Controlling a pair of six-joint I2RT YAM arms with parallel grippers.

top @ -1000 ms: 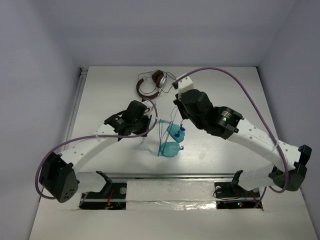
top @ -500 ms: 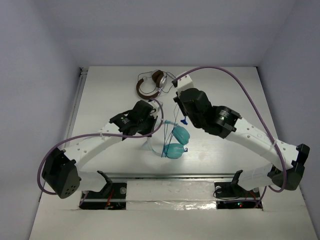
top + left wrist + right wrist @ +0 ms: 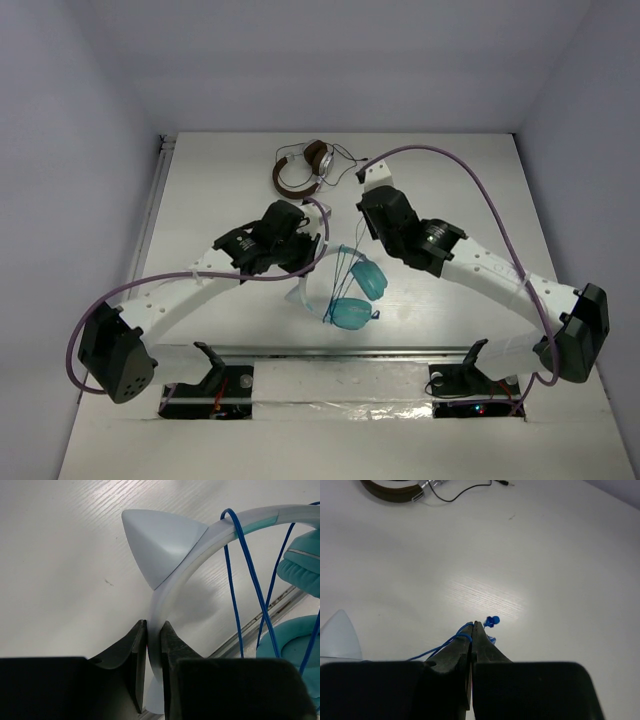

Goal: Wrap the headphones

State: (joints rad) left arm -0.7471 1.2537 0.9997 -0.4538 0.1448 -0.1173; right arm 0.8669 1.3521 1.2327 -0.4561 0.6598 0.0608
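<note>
The headphones have two teal ear cups (image 3: 370, 277) and a white translucent headband (image 3: 300, 290) with a pointed white ear (image 3: 160, 545). My left gripper (image 3: 306, 263) is shut on the headband, clearly seen in the left wrist view (image 3: 154, 630). The thin blue cable (image 3: 245, 570) hangs in several loops over the headband beside the ear cups (image 3: 305, 570). My right gripper (image 3: 358, 243) is shut on the blue cable (image 3: 445, 645) near its plug (image 3: 492, 621), held above the table just behind the cups.
Brown-and-silver headphones (image 3: 300, 170) with a dark cable lie at the back of the table, also seen in the right wrist view (image 3: 395, 487). A metal rail (image 3: 340, 352) runs along the near edge, just in front of the teal cups.
The teal headphones have shifted right and toward the near edge with my left gripper. My right gripper has moved with the cable end, and the loops are stretched wider.
</note>
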